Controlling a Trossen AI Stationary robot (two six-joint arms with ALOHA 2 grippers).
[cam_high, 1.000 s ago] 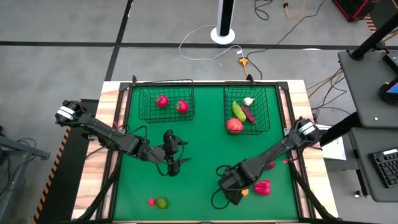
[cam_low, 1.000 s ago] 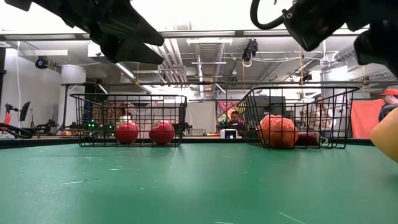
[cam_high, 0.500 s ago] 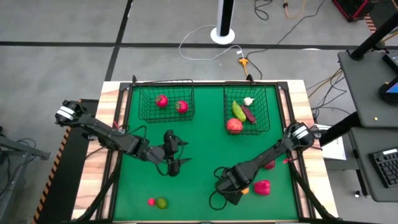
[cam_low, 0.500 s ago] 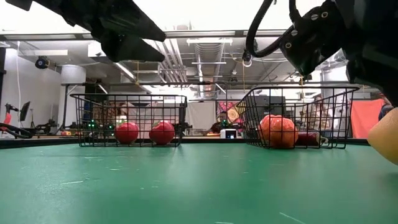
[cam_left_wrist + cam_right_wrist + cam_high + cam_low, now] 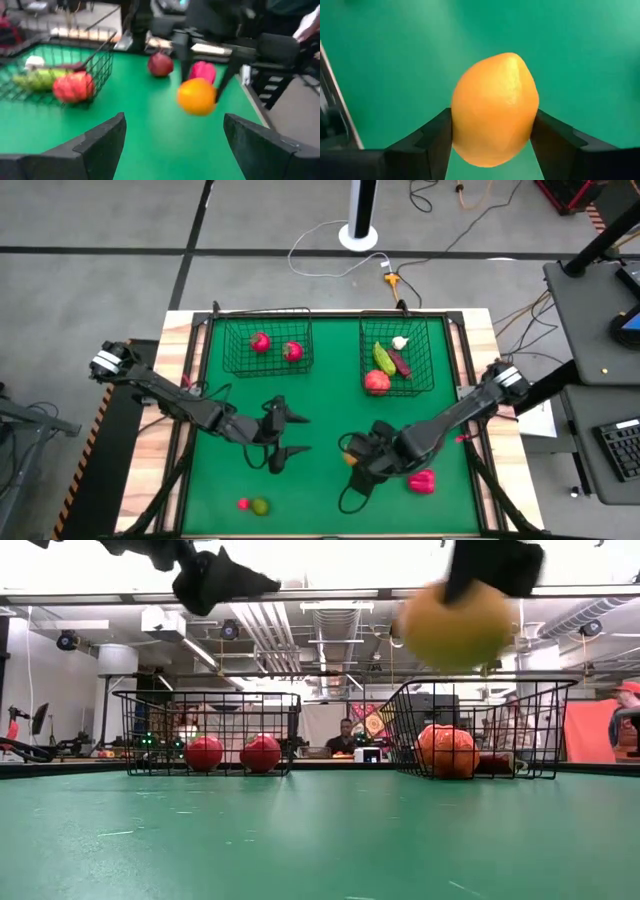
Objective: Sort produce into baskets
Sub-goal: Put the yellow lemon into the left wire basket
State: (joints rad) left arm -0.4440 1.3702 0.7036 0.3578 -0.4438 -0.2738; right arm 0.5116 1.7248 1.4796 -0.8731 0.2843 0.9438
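My right gripper (image 5: 352, 458) is shut on an orange-yellow fruit (image 5: 495, 110) above the table's middle front; the fruit also shows in the low view (image 5: 455, 625) and the left wrist view (image 5: 196, 96). My left gripper (image 5: 296, 435) is open and empty left of it, fingers pointing toward the fruit. The left basket (image 5: 266, 343) holds two red round pieces. The right basket (image 5: 397, 355) holds garlic, a yellow-green piece, a purple piece and a red round one. A red pepper (image 5: 421, 481), a dark red round piece (image 5: 433, 445), a lime (image 5: 260, 506) and a small red piece (image 5: 243, 503) lie on the green mat. My right gripper pinches the orange-yellow fruit by two opposite sides (image 5: 460, 115) between its two fingers (image 5: 432, 137). The fingers come from above, slanting down. The fruit is lifted clear of the mat, with green showing all around it.
The two baskets stand at the far edge of the green mat (image 5: 330, 410). Open mat lies between them and both grippers. The low view shows the room behind with people far off.
My right gripper has risen from the mat near the red pepper and gone toward the table's left and far side, carrying the orange-yellow fruit, which is now lifted clear. My left gripper has risen a little and turned toward the table's right.
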